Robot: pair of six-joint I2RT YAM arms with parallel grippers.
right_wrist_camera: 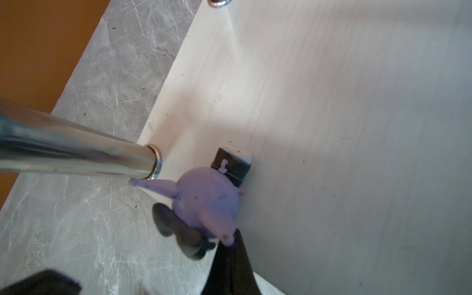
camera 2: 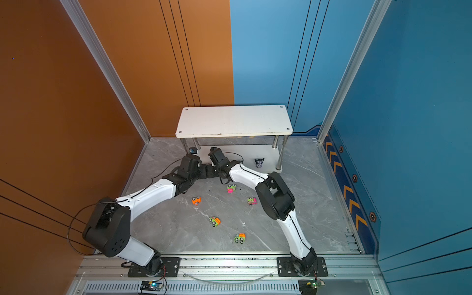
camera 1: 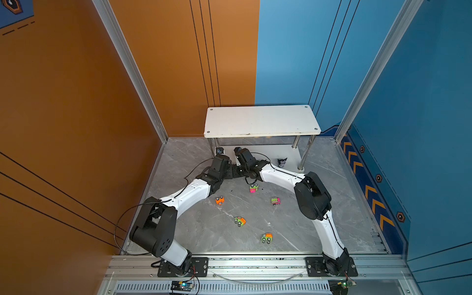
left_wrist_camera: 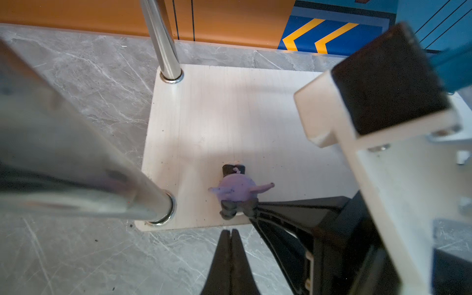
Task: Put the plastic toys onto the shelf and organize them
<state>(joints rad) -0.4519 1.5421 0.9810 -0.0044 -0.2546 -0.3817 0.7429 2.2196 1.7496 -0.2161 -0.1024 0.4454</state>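
- My left gripper (left_wrist_camera: 231, 233) is pinched together and empty, just off the front edge of the shelf (camera 1: 260, 121).
- My right gripper (right_wrist_camera: 233, 244) is together too (its tip touches an ear of the purple figurine (right_wrist_camera: 207, 201)).
- The purple figurine sits on the shelf's lower tier, beside a front post (right_wrist_camera: 76, 155).
- Five toy cars (camera 1: 240, 221) lie on the floor (camera 1: 204, 235) before the shelf.

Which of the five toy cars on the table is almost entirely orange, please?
The orange car, leftmost of the five in both top views. The others mix colours: two pink-and-green cars and two green-and-orange cars.
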